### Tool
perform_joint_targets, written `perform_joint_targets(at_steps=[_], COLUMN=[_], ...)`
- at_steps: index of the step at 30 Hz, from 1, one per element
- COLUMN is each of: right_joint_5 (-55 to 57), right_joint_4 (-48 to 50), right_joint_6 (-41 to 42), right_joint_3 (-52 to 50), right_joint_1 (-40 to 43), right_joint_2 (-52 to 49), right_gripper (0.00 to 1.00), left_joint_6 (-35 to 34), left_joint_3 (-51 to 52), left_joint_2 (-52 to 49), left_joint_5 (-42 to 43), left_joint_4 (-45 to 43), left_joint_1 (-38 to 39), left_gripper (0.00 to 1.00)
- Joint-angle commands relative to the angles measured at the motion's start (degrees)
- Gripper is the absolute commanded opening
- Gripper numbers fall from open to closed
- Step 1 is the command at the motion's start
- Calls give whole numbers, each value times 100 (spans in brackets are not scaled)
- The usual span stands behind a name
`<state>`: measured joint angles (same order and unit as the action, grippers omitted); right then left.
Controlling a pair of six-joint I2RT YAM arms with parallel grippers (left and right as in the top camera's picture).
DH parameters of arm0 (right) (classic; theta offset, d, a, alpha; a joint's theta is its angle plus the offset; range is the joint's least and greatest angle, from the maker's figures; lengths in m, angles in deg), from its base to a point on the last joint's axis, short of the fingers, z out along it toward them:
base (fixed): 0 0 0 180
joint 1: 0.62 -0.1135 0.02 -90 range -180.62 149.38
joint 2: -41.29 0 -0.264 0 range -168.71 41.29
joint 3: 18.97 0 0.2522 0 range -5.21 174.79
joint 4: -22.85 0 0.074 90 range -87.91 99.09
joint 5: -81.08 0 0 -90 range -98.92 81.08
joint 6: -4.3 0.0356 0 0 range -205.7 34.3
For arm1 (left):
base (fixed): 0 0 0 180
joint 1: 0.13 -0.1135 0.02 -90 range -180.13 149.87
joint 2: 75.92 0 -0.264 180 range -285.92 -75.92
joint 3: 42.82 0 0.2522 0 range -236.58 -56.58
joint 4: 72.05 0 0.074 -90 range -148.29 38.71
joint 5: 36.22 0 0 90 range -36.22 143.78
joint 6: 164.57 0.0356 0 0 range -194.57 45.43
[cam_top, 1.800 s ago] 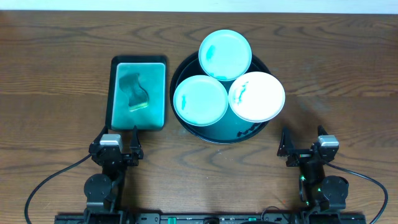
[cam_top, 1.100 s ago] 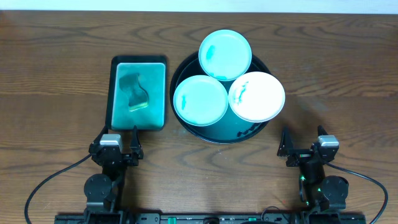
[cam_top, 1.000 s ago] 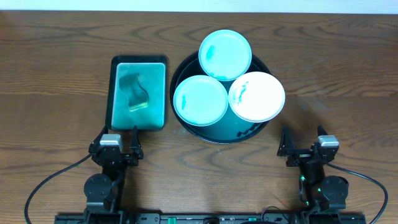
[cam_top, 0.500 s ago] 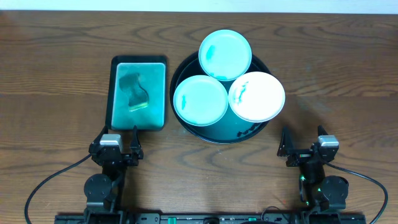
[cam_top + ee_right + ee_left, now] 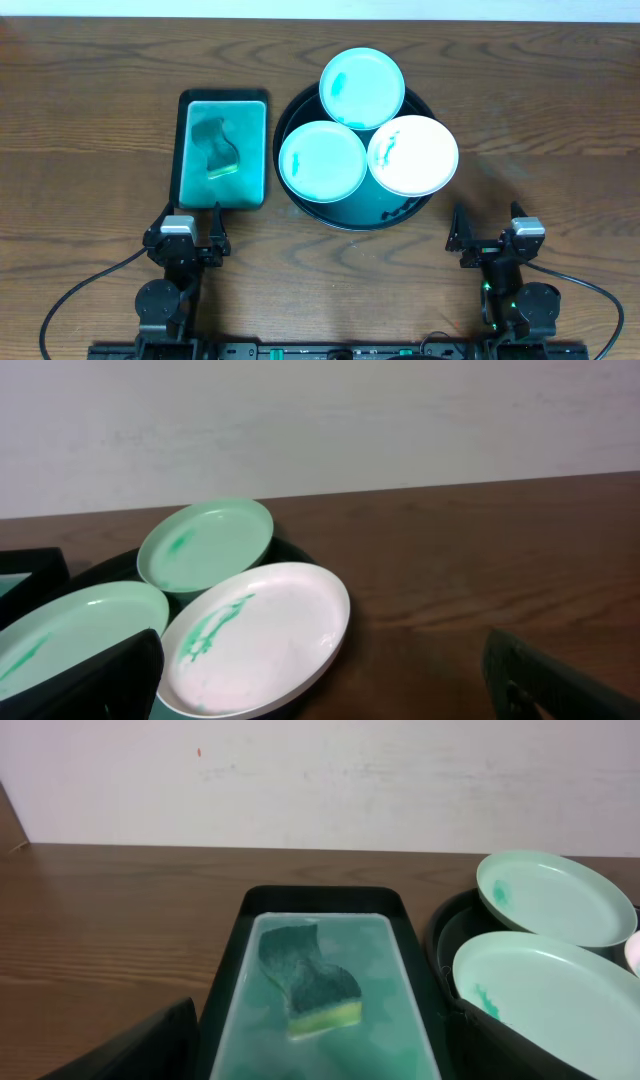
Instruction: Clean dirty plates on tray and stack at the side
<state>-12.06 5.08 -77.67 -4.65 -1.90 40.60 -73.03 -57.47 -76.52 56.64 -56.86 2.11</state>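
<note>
The round black-rimmed tray sits at the table's middle and holds three plates. A mint-green plate with a teal smear leans on the far rim. A second mint-green plate lies at the left. A white plate with a teal smear lies at the right. My left gripper is open and empty near the front edge, below the rectangular tray. My right gripper is open and empty at the front right. The white plate also shows in the right wrist view.
A rectangular teal tray left of the round tray holds a green-and-yellow sponge, also seen in the left wrist view. Bare dark wood tabletop lies right of the round tray. A pale wall stands behind the table.
</note>
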Motion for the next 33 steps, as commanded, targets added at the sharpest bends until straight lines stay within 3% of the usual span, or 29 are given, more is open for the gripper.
perform_joint_targets(at_steps=[1, 8, 16, 25, 29, 33], right_joint_5=[28, 28, 28, 28, 28, 31], right_joint_4=[-4, -4, -7, -4, -4, -7], right_joint_6=[-85, -85, -83, -85, -85, -85], right_joint_3=[-24, -24, -24, -24, -24, -24], right_joint_1=[55, 55, 55, 55, 55, 55], right_joint_2=[31, 31, 31, 31, 31, 31], right_gripper=[99, 99, 99, 99, 99, 99], left_joint_6=[59, 55, 57, 59, 59, 68], left_joint_3=[66, 66, 66, 66, 50, -234], left_joint_2=[37, 37, 37, 37, 31, -122], left_joint_5=[-90, 46, 1528, 1478, 984, 481], left_joint_4=[256, 223, -1078, -2168, -2828, -2922], left_joint_1=[-39, -39, -39, -42, -42, -42], left_gripper=[79, 79, 79, 80, 79, 80])
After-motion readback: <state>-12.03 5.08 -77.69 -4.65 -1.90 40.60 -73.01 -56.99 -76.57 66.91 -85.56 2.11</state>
